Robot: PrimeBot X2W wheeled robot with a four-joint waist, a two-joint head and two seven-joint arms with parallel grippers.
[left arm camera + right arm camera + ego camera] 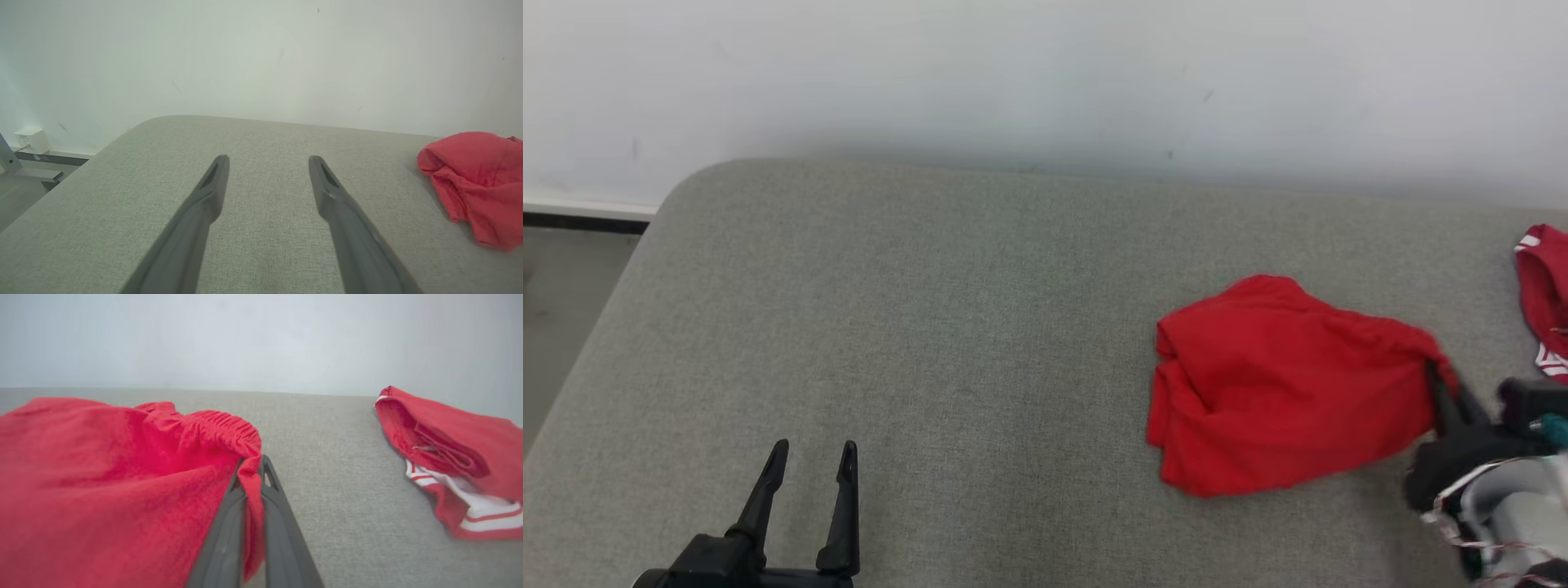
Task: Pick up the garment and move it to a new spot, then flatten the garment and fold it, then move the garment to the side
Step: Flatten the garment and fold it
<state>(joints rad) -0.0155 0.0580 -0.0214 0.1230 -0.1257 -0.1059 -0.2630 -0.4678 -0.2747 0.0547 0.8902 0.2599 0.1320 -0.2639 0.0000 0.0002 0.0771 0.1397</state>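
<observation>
right claw [1436, 374]: at the right edge of the head view, fingers pointing up and to the left into the right end of the red garment [1282, 384]. right wrist view confirms the grip: both fingers [229, 539] pressed nearly together, with a strip of the elastic waistband pinched between them and draped over the tips of the right claw [254, 467]. the rest of the cloth bunches to the left of the fingers.

garment location: crumpled heap on the grey fabric-covered table [931, 327], right of centre and about midway between the near and far edges. the bulk lies on the surface; the gripped end looks slightly raised, but the head view is blurred there, so not certain.

left claw [814, 447]: lower left of the head view, well apart from the garment. fingers spread wide, nothing between them. left wrist view shows the left claw [268, 159] over bare table, with the garment [478, 179] off at the right edge.

second red garment with white stripes [1543, 294]: far right on the table, apart from the first one; in the right wrist view it [449, 449] lies folded to the right of the fingers.

pale wall [1045, 73] behind the table.
</observation>
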